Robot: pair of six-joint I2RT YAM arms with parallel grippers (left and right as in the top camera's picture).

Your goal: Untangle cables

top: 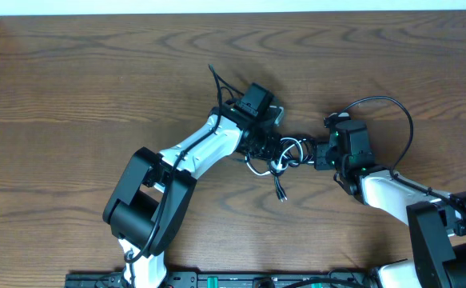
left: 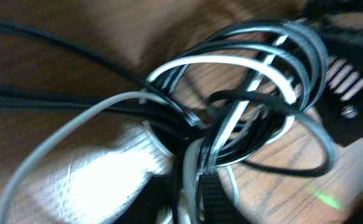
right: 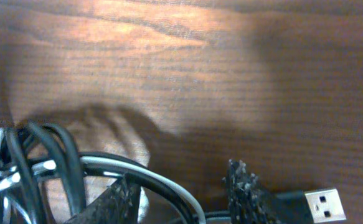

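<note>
The cables (top: 285,155) lie in one small tangle of black and white loops at the table's middle, with two black ends (top: 281,192) trailing toward the front. My left gripper (top: 266,146) is at the tangle's left side. In the left wrist view its fingers (left: 187,194) are closed on cords of the bundle (left: 231,93). My right gripper (top: 319,154) is at the tangle's right side. In the right wrist view its fingers (right: 181,199) stand apart, with a white and a black cord (right: 169,186) running between them. A USB plug (right: 322,206) lies just to the right.
The brown wooden table (top: 97,80) stretches around the tangle. A thick black robot cable (top: 400,112) loops above the right arm. Another robot cable (top: 218,82) sticks out behind the left wrist. A black rail (top: 217,280) runs along the front edge.
</note>
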